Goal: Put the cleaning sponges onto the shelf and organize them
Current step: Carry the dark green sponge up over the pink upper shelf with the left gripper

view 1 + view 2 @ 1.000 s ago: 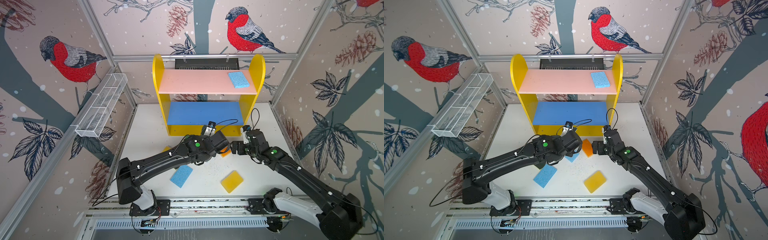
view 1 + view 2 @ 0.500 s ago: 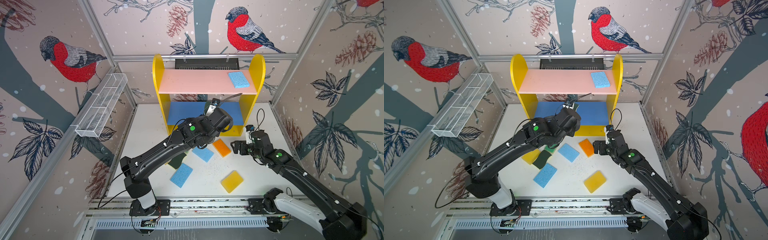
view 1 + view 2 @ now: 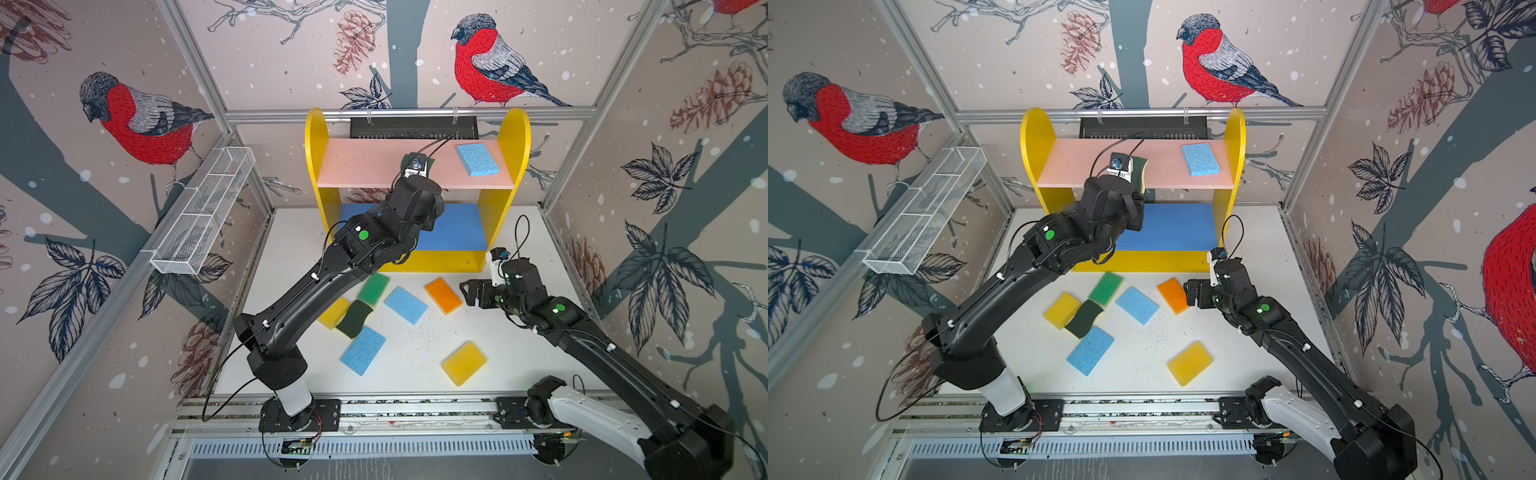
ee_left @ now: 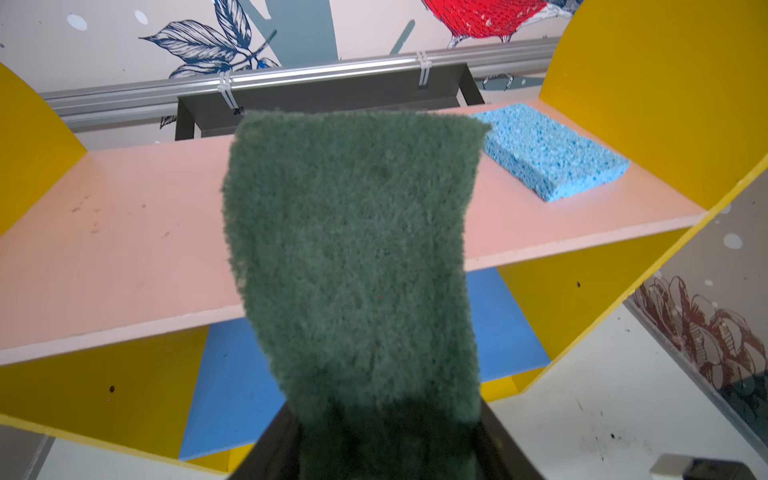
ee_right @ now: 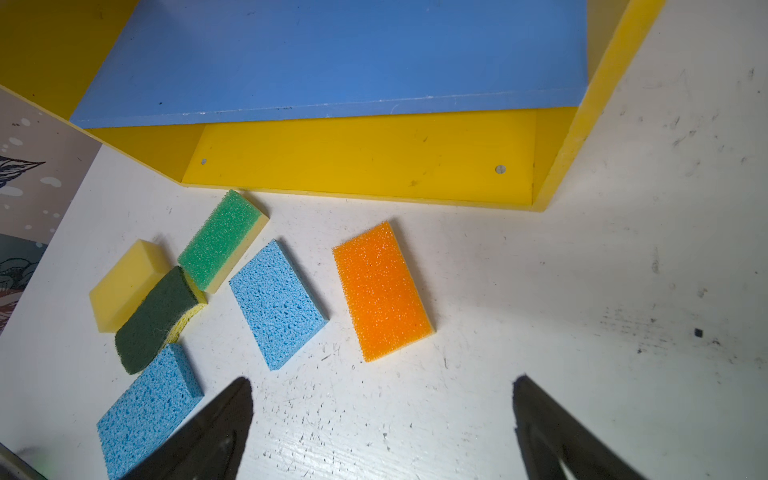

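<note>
My left gripper (image 4: 386, 440) is shut on a dark green scourer (image 4: 353, 249) (image 3: 1140, 174), held up at the front edge of the shelf's (image 3: 515, 137) pink upper board (image 3: 357, 166). A light blue sponge (image 3: 477, 158) lies on that board at the right. On the table in front of the shelf lie an orange sponge (image 3: 443, 295), two light blue ones (image 3: 405, 304) (image 3: 363, 350), a green one (image 3: 374, 289), a second scourer (image 3: 354, 318) and two yellow ones (image 3: 333, 312) (image 3: 464, 363). My right gripper (image 5: 382, 384) (image 3: 471, 293) stands open just right of the orange sponge, holding nothing.
A white wire-mesh basket (image 3: 203, 212) hangs on the left wall. A black box (image 3: 411, 126) sits behind the shelf's top. The blue middle board (image 5: 332, 54) is bare. A metal rail (image 3: 374, 415) runs along the table's front edge.
My left arm has risen from the front of the blue middle board to the pink upper board with the scourer in its grip. My right gripper has stayed about where it was, still open.
</note>
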